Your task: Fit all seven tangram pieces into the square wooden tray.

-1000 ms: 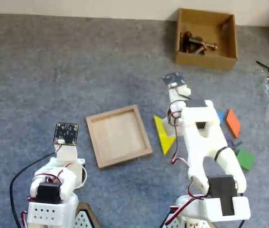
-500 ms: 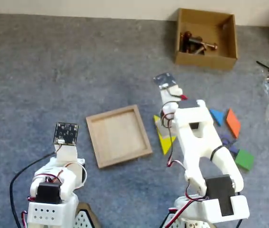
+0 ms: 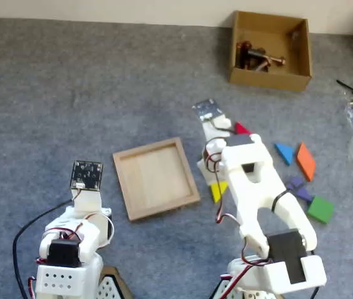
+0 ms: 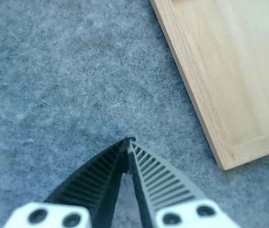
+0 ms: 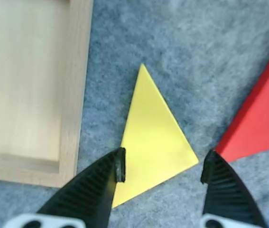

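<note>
tray: I see yellow triangle at its 3 o'clock
right gripper: wide, straddling yellow triangle
left gripper: pinched together, tray's 8 o'clock

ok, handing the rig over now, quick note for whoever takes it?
Left gripper: shut, over the carpet beside the tray.
Right gripper: open over the yellow triangle, a finger on each side, nothing held.
Tray is empty. Red piece, blue triangle, orange piece, purple piece and green square lie on the carpet.
Done: nothing placed. Left: every piece.
</note>
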Action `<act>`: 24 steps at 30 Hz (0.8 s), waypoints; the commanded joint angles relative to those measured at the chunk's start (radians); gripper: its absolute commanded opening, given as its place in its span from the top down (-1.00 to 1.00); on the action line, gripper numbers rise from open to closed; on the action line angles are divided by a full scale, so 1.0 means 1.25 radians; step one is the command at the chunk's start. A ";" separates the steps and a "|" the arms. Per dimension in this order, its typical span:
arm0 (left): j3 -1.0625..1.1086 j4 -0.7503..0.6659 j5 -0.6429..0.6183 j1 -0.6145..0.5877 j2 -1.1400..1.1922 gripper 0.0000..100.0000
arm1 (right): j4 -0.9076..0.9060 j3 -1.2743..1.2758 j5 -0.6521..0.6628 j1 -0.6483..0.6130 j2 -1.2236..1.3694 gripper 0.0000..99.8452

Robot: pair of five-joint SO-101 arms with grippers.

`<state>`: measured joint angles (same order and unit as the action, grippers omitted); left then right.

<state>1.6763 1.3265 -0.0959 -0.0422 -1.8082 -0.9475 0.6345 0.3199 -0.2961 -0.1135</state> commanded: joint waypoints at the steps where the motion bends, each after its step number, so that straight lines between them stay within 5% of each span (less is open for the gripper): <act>1: 0.015 -0.001 -0.006 0.012 -0.006 0.99 | 0.019 -0.001 -0.027 -0.008 -0.008 0.49; 24: 0.015 -0.001 -0.006 0.012 -0.006 0.99 | -0.020 0.003 -0.115 -0.037 -0.008 0.49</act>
<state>1.6763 1.3265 -0.0959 -0.0422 -1.8082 -0.9582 0.6437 0.1849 -0.3222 -0.1135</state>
